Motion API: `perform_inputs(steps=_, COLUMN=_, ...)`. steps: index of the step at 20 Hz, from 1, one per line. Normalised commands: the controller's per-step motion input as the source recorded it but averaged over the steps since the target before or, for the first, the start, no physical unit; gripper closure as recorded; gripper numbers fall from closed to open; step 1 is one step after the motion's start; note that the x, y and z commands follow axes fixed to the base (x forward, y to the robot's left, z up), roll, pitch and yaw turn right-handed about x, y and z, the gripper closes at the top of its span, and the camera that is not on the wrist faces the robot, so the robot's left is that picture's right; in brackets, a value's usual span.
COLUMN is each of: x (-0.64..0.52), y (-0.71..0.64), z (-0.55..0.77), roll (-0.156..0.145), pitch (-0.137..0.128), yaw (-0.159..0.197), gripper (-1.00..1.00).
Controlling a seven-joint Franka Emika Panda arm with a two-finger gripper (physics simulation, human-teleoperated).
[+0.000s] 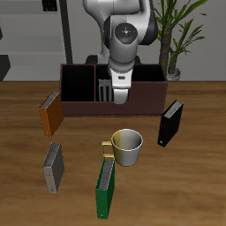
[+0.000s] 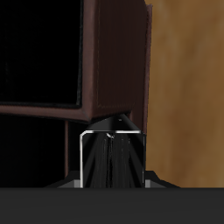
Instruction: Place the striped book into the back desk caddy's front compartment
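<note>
The dark brown back desk caddy (image 1: 146,95) stands at the back of the table, black inside. My gripper (image 1: 116,94) is over its divided middle section, shut on the striped book (image 1: 105,91), which it holds upright with its lower end down among the caddy's walls. In the wrist view the striped book (image 2: 109,162) shows as a dark cover with a pale edge, right by a brown caddy wall (image 2: 122,52) and a black cell (image 2: 39,52). I cannot tell whether it is inside the front compartment.
An orange-brown book (image 1: 49,113), a plain grey book (image 1: 55,168), a green book (image 1: 106,188) and a black book (image 1: 170,124) stand on the wooden table. A pale mug (image 1: 127,147) sits in front of the caddy. A plant (image 1: 181,35) stands behind.
</note>
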Motion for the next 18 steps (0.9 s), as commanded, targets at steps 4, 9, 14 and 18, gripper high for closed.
perform_inputs(steps=4, x=0.05, y=0.21, z=-0.32, roll=0.040, pitch=0.067, yaw=-0.004, gripper=1.00)
perform_inputs(steps=9, x=-0.03, y=0.22, z=-0.08, roll=0.069, pitch=0.065, yaw=-0.061, gripper=-1.00)
perform_inputs(steps=14, x=-0.03, y=0.18, z=0.15, roll=0.043, pitch=-0.009, yaw=-0.044, gripper=-1.00)
perform_inputs(steps=18, x=-0.09, y=0.17, z=0.21, roll=0.062, pitch=0.012, yaw=-0.070, gripper=-1.00)
